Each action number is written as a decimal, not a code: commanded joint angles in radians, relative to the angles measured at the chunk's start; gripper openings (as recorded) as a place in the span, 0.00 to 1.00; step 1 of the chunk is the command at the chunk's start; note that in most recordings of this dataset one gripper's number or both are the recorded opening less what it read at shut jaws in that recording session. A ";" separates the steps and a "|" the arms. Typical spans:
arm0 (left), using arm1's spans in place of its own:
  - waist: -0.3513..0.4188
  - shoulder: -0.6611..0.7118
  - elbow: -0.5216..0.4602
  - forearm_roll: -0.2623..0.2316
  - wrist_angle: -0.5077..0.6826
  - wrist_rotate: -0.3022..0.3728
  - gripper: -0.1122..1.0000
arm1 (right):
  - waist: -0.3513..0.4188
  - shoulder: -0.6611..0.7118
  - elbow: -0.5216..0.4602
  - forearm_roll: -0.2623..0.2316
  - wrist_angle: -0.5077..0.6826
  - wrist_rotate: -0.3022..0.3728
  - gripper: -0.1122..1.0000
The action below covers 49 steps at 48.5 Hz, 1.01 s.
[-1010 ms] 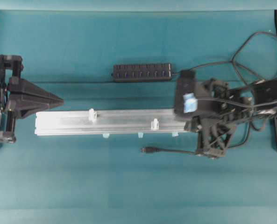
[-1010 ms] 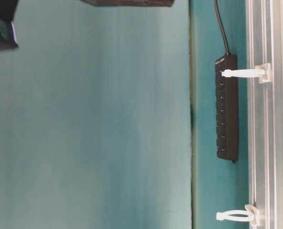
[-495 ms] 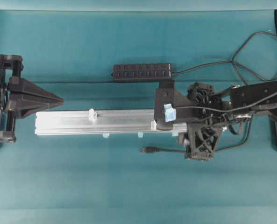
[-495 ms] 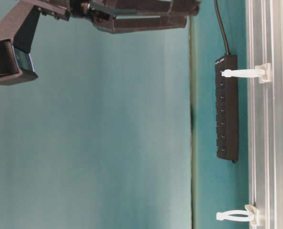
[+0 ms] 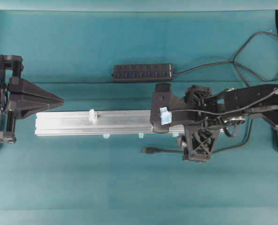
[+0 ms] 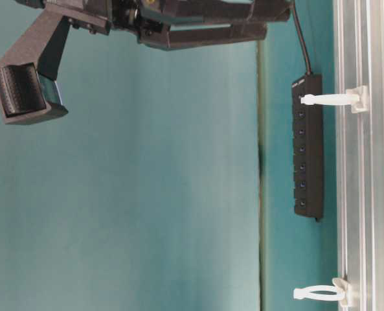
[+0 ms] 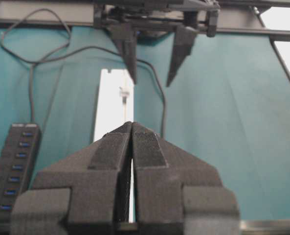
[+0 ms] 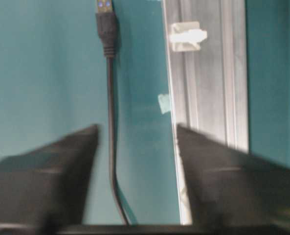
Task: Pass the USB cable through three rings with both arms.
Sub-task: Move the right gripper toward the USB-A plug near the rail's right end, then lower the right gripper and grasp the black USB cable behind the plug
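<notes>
Right tool over the thin black USB cable, beside the long silver aluminium rail.
Its jaws stand apart, the cord running between them untouched on the teal worktop, plug pointing along the rail's near side. Two small white plastic rings stand upright on the rail. The left tool, off the rail's far end, is closed and empty.

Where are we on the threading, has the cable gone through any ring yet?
Nothing threaded yet: the USB cable lies on the mat beside the rail, outside every visible ring. In hand: the right pincer hangs open astride the cord, not gripping. The left pincer waits shut at the rail's far end. Grasping and all three passes remain.
</notes>
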 commanded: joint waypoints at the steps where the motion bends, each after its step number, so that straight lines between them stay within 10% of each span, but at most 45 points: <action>1: 0.002 0.002 -0.028 0.003 -0.005 0.002 0.12 | 0.002 0.002 -0.017 0.000 -0.003 -0.006 0.18; 12: 0.000 0.003 -0.028 0.002 -0.003 0.002 0.12 | 0.000 0.025 -0.017 0.002 -0.040 -0.008 0.01; 49: 0.002 0.000 -0.026 0.002 0.028 0.002 0.12 | 0.008 0.101 -0.029 0.025 -0.086 -0.048 0.09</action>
